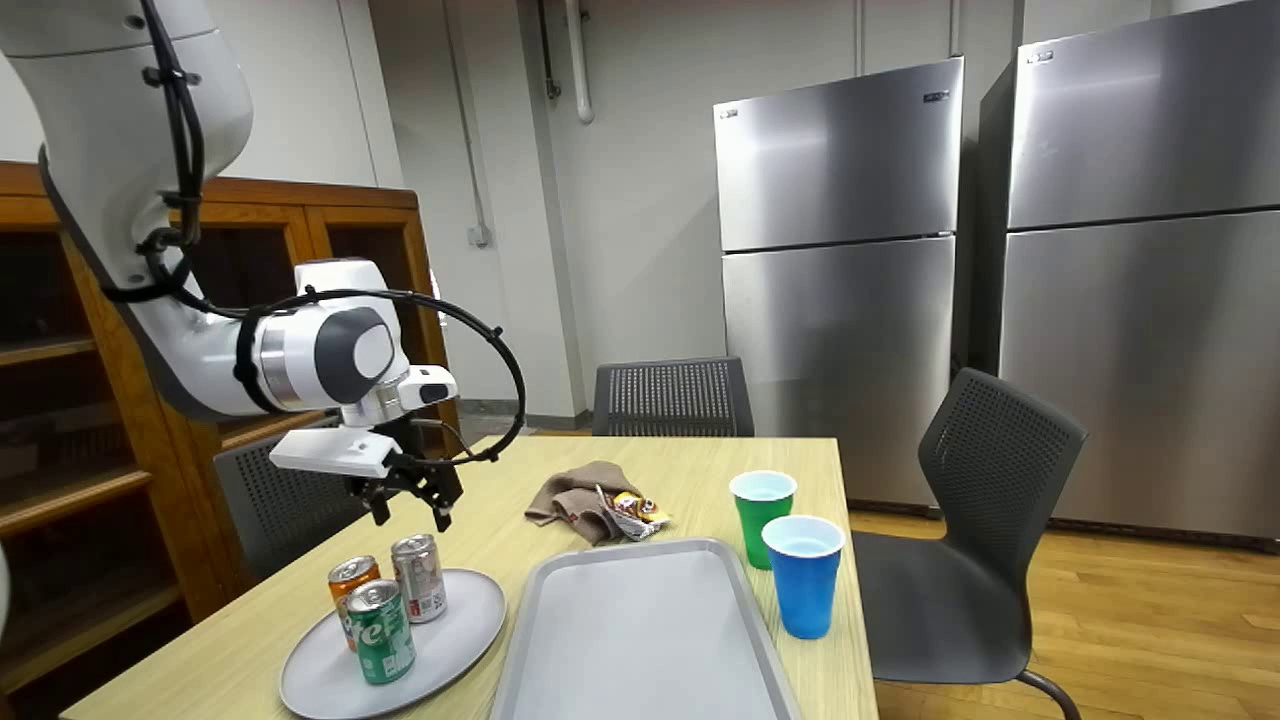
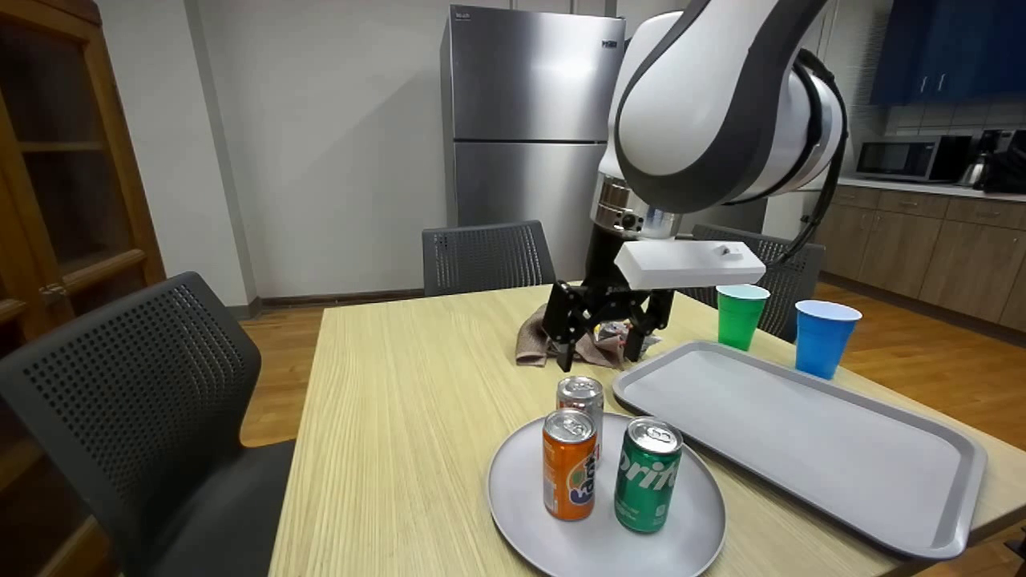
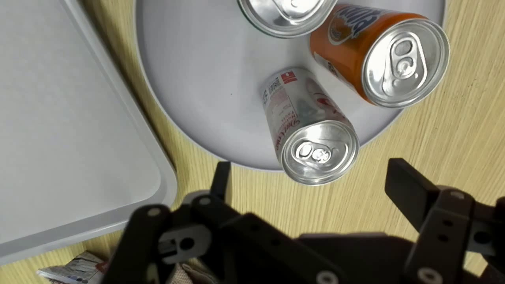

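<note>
My gripper (image 1: 411, 518) is open and empty, pointing down above the table. It also shows in an exterior view (image 2: 599, 354) and in the wrist view (image 3: 309, 167). It is nearest to a silver Diet Coke can (image 3: 282, 104), which stands upright on a round grey plate (image 1: 470, 610). The can (image 1: 420, 580) lies below and just ahead of the fingers, not touched. An orange Fanta can (image 2: 570, 473) and a green Sprite can (image 2: 648, 485) stand on the same plate close by. In the wrist view the Sprite can (image 3: 292, 15) is cut off by the top edge.
A grey rectangular tray (image 1: 640, 630) lies beside the plate. A brown cloth (image 1: 575, 495) with a shiny snack wrapper (image 1: 635, 510) lies behind. A green cup (image 1: 763, 520) and a blue cup (image 1: 805, 580) stand beyond the tray. Chairs (image 1: 960, 560) surround the table.
</note>
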Controlling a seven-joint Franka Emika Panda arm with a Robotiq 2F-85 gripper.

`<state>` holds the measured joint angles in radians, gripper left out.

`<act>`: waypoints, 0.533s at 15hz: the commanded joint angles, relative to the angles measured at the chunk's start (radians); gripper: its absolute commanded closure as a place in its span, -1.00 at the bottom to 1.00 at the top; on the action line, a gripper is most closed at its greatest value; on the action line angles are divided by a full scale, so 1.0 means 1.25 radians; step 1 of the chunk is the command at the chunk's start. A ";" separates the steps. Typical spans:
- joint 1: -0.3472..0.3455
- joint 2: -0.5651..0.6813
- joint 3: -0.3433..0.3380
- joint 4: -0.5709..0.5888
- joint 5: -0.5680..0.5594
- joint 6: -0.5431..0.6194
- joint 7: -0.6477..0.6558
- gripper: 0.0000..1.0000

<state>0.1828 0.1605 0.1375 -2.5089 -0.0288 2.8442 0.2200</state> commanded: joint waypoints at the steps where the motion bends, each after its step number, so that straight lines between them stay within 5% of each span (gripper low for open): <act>1: 0.024 0.032 -0.019 0.033 -0.029 0.004 0.042 -1.00; 8: 0.049 0.080 -0.033 0.072 -0.030 0.004 0.046 -1.00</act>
<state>0.2124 0.2293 0.1209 -2.4532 -0.0344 2.8447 0.2304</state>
